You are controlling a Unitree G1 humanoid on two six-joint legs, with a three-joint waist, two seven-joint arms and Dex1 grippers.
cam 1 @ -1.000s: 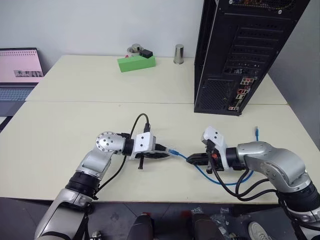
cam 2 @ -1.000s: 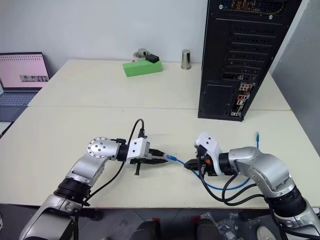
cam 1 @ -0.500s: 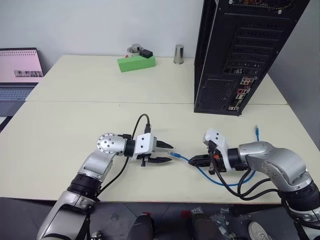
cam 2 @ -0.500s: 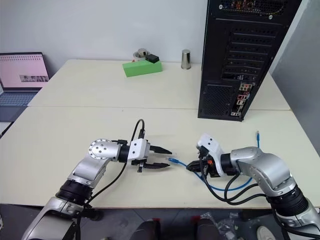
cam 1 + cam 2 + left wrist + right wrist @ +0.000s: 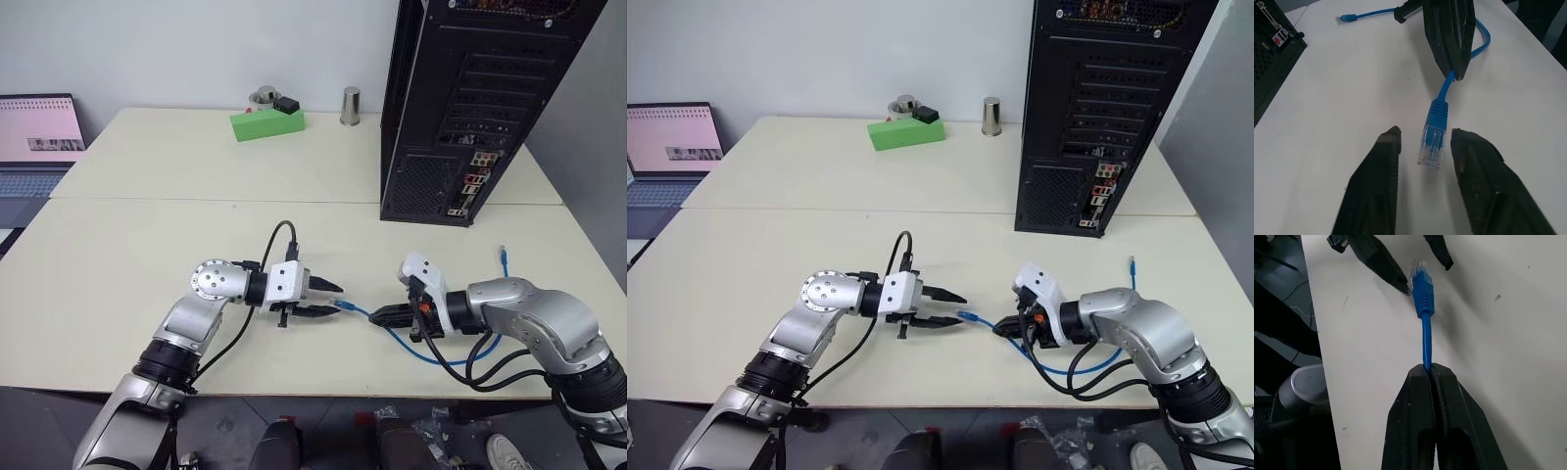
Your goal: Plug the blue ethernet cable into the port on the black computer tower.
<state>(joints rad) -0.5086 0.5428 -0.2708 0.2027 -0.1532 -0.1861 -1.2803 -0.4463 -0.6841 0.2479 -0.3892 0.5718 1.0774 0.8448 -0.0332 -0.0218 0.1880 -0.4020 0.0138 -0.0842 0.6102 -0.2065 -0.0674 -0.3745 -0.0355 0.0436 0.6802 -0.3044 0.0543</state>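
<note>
The blue ethernet cable [image 5: 397, 334] loops on the table in front of me, its far plug [image 5: 503, 260] lying loose at the right. My right gripper [image 5: 378, 315] is shut on the cord a short way behind the near plug [image 5: 1431, 145], which it holds out toward my left gripper [image 5: 336, 300]. The left gripper is open, its fingers [image 5: 1382, 161] on either side of the clear plug tip with a small gap on each side. The black computer tower [image 5: 460, 108] stands at the back right, its rear panel with the coloured jacks [image 5: 478, 176] facing me.
A laptop [image 5: 37, 137] sits at the far left. A green box [image 5: 266, 122] with small items on it and a metal cup [image 5: 350, 106] stand at the back of the table. My black arm cables hang near the table's front edge [image 5: 294, 390].
The left gripper, shut around the plug tip a second ago, opened wide and has now narrowed around the plug. The right gripper kept its hold on the cord.
</note>
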